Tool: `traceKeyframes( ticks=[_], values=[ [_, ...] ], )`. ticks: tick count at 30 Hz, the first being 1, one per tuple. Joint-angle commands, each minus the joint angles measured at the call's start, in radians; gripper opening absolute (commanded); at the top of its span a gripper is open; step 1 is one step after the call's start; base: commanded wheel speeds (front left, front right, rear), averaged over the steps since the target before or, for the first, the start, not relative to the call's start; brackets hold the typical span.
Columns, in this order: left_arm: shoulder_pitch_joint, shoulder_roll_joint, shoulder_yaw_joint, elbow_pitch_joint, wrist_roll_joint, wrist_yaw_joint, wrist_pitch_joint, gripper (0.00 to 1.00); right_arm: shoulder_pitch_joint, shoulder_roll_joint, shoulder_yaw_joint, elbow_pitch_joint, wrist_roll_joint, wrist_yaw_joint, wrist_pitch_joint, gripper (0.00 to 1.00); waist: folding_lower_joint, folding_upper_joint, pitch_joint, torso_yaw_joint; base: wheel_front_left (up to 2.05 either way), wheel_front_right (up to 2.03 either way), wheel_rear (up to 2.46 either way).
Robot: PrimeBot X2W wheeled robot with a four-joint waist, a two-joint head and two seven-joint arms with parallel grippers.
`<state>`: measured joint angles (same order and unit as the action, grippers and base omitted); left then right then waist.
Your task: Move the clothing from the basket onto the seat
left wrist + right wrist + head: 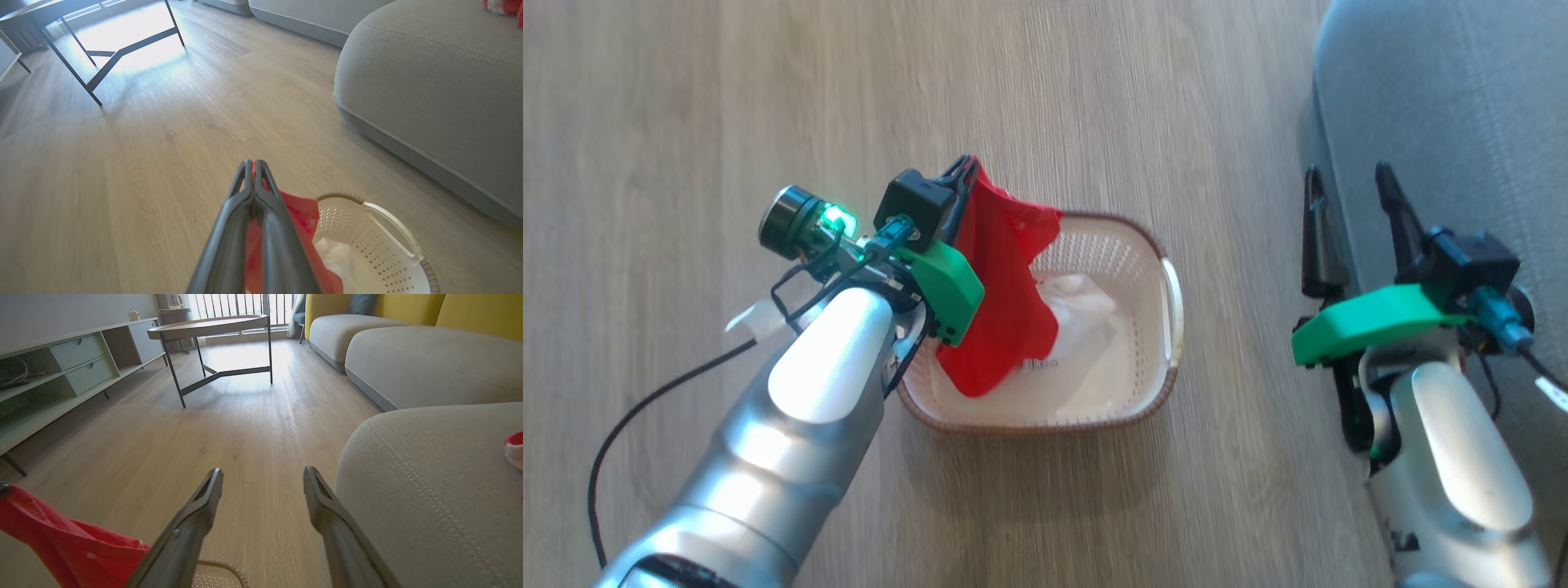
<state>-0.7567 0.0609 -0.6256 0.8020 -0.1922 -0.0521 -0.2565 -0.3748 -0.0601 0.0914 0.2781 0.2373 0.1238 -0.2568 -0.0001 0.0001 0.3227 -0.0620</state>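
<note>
Item 1, my left claw point(966, 167): fingers pressed together on the top edge of a red garment point(1005, 278). The fabric hangs from my fingertips over the basket's left side. I cannot tell whether its lower end touches the bottom.

Item 2, basket point(1094, 245): cream, perforated, brown rim, white handles. It stands on the wood floor point(686, 122) between my two arms. Inside it a white cloth point(1082, 314) lies crumpled, partly behind the red fabric.

Item 3, my right claw point(1347, 184): fingers spread wide, nothing between them, poised at the seat's edge.

Item 4, seat point(1445, 106): grey, stitched, to the right of the basket, near it but apart. A red and white piece point(515, 447) lies on top of it.

Item 5, background: a round table point(212, 326) on dark legs.
</note>
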Motion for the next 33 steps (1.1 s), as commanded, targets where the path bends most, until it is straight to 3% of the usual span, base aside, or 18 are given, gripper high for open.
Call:
traceKeyframes(
  ticks=[1, 14, 33],
  values=[
    [-0.018, 0.016, 0.038, -0.040, -0.005, 0.009, -0.005, 0.00, 0.007, 0.010, 0.018, -0.025, 0.001, 0.007, -0.005, 1.00, 0.0001, -0.0001, -0.044, 0.012, 0.00, 0.00, 0.00],
    [-0.002, 0.007, 0.107, -0.201, -0.044, 0.003, -0.005, 0.00, 0.100, 0.010, 0.036, 0.009, 0.010, 0.007, -0.005, 1.00, 0.0001, -0.0001, -0.180, 0.031, 0.00, 0.00, 0.00],
    [-0.176, -0.007, 0.076, -0.391, -0.080, 0.002, 0.042, 0.00, 0.148, 0.010, 0.036, 0.018, 0.030, 0.007, -0.005, 1.00, 0.0001, -0.0001, -0.225, 0.040, 0.00, 0.00, 0.00]
  ],
)
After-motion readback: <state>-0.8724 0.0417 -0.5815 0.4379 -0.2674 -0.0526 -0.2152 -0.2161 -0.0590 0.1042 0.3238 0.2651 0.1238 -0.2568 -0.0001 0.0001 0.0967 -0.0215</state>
